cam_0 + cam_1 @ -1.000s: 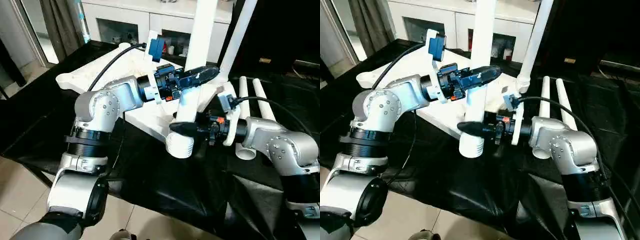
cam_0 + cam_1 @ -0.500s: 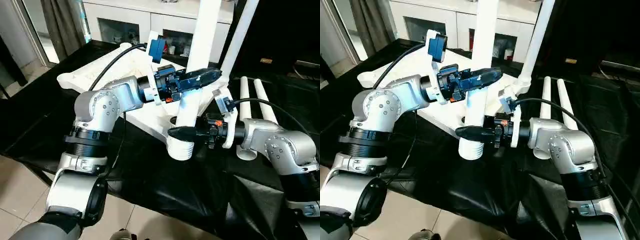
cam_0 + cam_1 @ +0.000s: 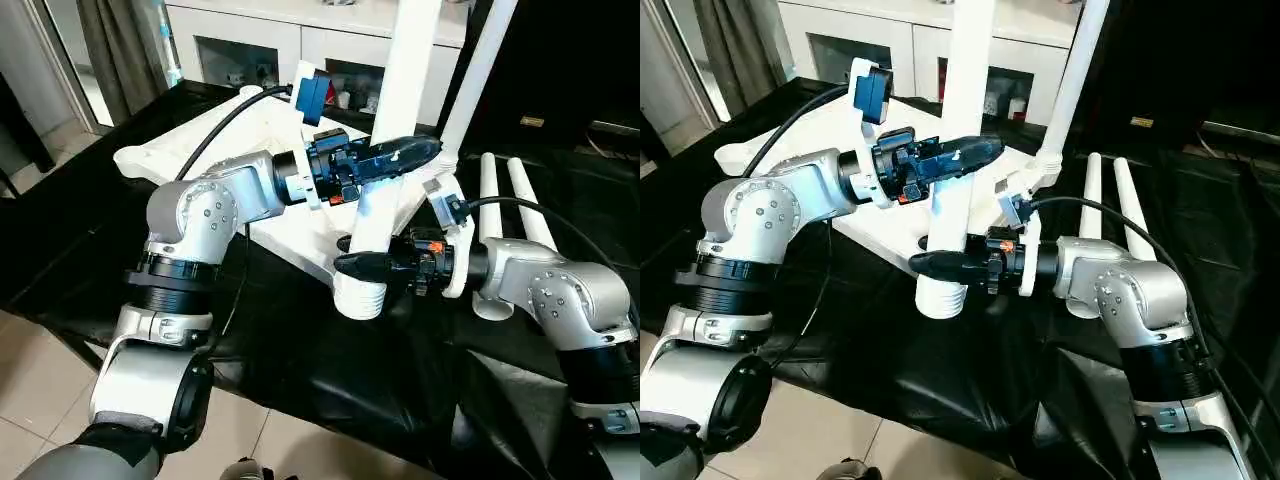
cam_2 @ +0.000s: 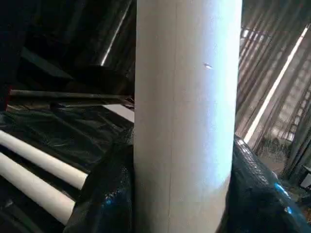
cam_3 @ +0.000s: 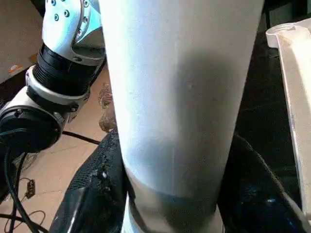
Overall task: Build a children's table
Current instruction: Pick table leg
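Children's table, part-built: white tabletop (image 3: 290, 225) lying underside-up on a black sheet (image 3: 330, 380); one leg (image 3: 1065, 95) standing in a far corner socket, two spare legs (image 3: 520, 190) lying beside its right edge. Upright leg (image 3: 385, 170) at the near corner: left pincer (image 3: 400, 155) clenching it high, right pincer (image 3: 362, 263) clenching it low. Hollow plastic, probably light, stiff, slippery; best gripped near the base.

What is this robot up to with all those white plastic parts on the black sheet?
It is putting together a children's table. The white tabletop lies underside up. Both grippers clasp one upright leg at the near corner socket: the left gripper higher up, the right gripper just above the socket. Another leg already stands at a farther corner, and two spare legs lie on the black sheet.
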Motion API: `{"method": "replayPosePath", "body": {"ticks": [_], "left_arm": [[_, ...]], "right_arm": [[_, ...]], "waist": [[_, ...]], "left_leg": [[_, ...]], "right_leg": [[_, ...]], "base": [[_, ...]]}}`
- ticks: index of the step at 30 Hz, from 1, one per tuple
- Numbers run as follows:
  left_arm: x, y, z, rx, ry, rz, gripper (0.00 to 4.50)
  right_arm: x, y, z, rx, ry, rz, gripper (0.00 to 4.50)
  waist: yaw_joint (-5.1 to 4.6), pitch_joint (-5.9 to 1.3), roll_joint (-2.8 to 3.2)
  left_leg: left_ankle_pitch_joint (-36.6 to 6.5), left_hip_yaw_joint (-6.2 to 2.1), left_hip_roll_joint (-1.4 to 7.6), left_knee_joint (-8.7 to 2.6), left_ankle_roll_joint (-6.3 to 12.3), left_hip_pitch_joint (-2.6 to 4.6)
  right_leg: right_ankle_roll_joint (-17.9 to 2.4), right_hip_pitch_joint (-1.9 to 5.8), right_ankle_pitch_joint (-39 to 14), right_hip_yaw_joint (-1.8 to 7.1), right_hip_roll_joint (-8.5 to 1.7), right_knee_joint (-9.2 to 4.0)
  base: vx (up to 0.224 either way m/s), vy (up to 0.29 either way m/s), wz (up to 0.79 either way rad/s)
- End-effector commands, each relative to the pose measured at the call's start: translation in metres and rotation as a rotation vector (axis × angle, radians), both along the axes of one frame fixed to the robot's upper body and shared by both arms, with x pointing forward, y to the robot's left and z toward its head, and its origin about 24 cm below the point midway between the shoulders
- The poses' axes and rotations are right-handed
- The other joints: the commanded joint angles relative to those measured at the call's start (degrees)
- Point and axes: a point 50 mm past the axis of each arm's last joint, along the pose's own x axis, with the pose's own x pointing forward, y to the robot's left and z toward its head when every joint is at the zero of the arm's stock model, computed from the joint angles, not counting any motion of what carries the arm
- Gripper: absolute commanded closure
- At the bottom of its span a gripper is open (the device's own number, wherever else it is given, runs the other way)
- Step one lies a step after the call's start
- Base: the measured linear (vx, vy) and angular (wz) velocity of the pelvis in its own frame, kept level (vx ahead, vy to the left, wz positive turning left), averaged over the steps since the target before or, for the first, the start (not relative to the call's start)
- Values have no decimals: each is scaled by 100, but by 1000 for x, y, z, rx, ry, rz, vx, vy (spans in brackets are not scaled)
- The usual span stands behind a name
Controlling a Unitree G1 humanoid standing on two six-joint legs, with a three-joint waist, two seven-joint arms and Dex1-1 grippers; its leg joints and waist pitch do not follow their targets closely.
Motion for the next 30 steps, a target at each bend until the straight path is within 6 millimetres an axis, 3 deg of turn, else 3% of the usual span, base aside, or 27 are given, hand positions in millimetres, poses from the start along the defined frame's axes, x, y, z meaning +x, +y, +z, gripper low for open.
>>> {"method": "replayPosePath", "body": {"ticks": [1,6,8,10,12,15,19,23,24,27,29,30], "left_arm": [[-9,-7,10,-21,-48,-85,265],[-7,-7,9,-9,-68,-55,265],[-5,-8,9,-22,-42,-48,196],[-5,-8,11,-51,-32,-49,196],[-1,-7,13,-84,-47,11,167],[6,-3,15,-162,-44,94,154],[17,11,25,-431,2,234,154],[24,26,27,-510,-5,353,154],[28,34,26,-503,-16,425,154],[33,42,19,-408,-44,504,154],[36,42,8,-212,-118,535,154],[37,41,-3,-50,-185,538,154]], "right_arm": [[4,-7,-2,-24,12,-58,254],[4,-8,-3,-26,11,-60,255],[3,-8,-3,-25,10,-61,256],[3,-8,-3,-20,8,-65,256],[3,-8,-2,-6,5,-74,256],[3,-8,-1,17,-3,-88,257],[8,-9,1,71,-29,-164,257],[14,-12,3,106,-48,-256,257],[18,-15,3,117,-61,-325,257],[26,-23,1,113,-89,-465,257],[31,-29,-1,88,-112,-553,257],[33,-32,-4,61,-124,-607,257]], "waist": [[12,-462,-58],[8,-468,-66],[6,-467,-65],[7,-466,-62],[11,-465,-62],[20,-467,-74],[6,-477,-87],[-6,-481,-81],[-6,-473,-59],[-21,-475,-66],[-26,-472,-51],[-33,-469,-43]], "left_leg": [[-712,-112,205,-332,134,125],[-697,-111,201,-327,138,121],[-685,-110,201,-325,142,119],[-683,-108,197,-321,144,116],[-712,-108,201,-320,141,122],[-712,-114,197,-317,147,109],[-684,-109,177,-306,201,83],[-732,-112,180,-304,223,110],[-740,-118,189,-315,214,111],[-760,-118,201,-329,136,135],[-740,-131,207,-347,98,145],[-724,-134,215,-364,46,154]], "right_leg": [[-1204,321,-901,248,-382,-380],[-1200,329,-866,251,-381,-377],[-1216,329,-835,249,-379,-373],[-1231,330,-832,250,-382,-377],[-1227,329,-875,251,-385,-388],[-1234,347,-853,245,-393,-397],[-1261,362,-745,238,-388,-394],[-1232,345,-805,233,-375,-401],[-1161,332,-888,235,-377,-410],[-1076,309,-939,235,-365,-402],[-977,295,-1008,236,-370,-420],[-776,266,-1100,252,-359,-408]], "base": [[0,0,0],[0,0,0],[0,0,0],[0,0,0],[0,0,0],[0,0,0],[0,0,0],[0,0,0],[0,0,0],[0,0,0],[0,0,0],[0,0,0]]}}
